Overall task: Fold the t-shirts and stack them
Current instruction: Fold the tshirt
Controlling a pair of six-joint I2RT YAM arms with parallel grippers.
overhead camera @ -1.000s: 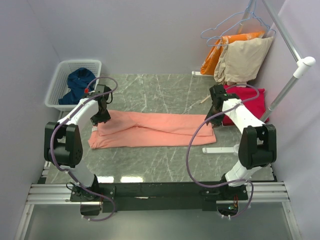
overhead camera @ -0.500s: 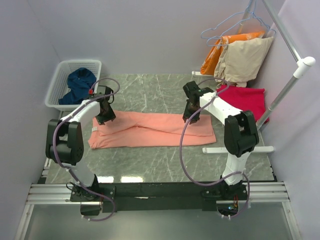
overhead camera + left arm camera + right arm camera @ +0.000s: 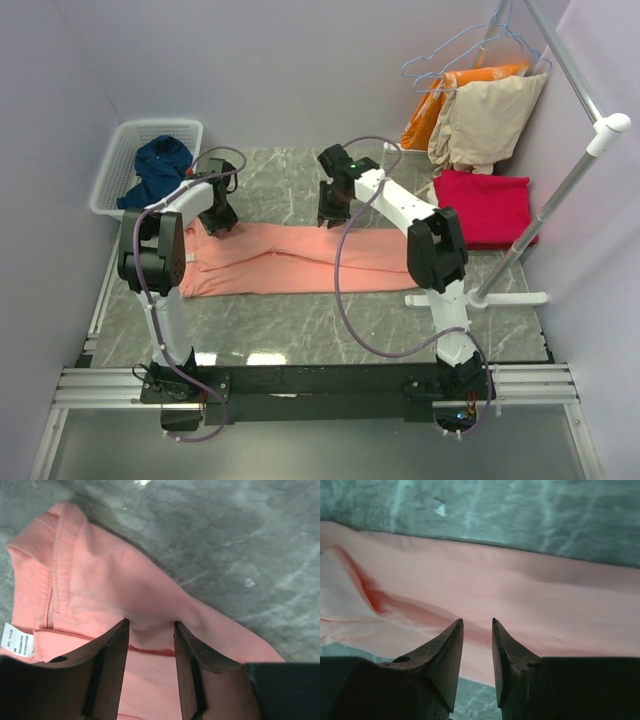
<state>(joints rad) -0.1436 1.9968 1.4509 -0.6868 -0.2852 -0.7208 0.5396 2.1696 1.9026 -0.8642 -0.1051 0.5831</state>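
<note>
- salmon-pink t-shirt (image 3: 290,262): long flat band across mid-frame on the worktop (image 3: 300,325), already narrowed lengthwise. Collar end at left; white neck label (image 3: 16,639) shows in the left wrist view.
- left hand (image 3: 218,214): on the band's upper-left corner by the collar. Fingers part open, cloth lies below and between them, so it isn't pinching the shirt.
- right hand (image 3: 330,208): at the band's upper edge, centre frame. Fingers almost together just over the cloth; can't tell if any is caught.
- Step, my read: gripping the far edge for the next fold. To do it well, both hands take that edge through all layers, lift level, keep the cloth taut between them, lay edge on edge, no dragging.
- crimson-red t-shirt (image 3: 490,205): folded at right, likely the stack spot.
- navy-blue t-shirt (image 3: 160,168): bunched in the basket (image 3: 110,175), upper left, not yet folded.
</note>
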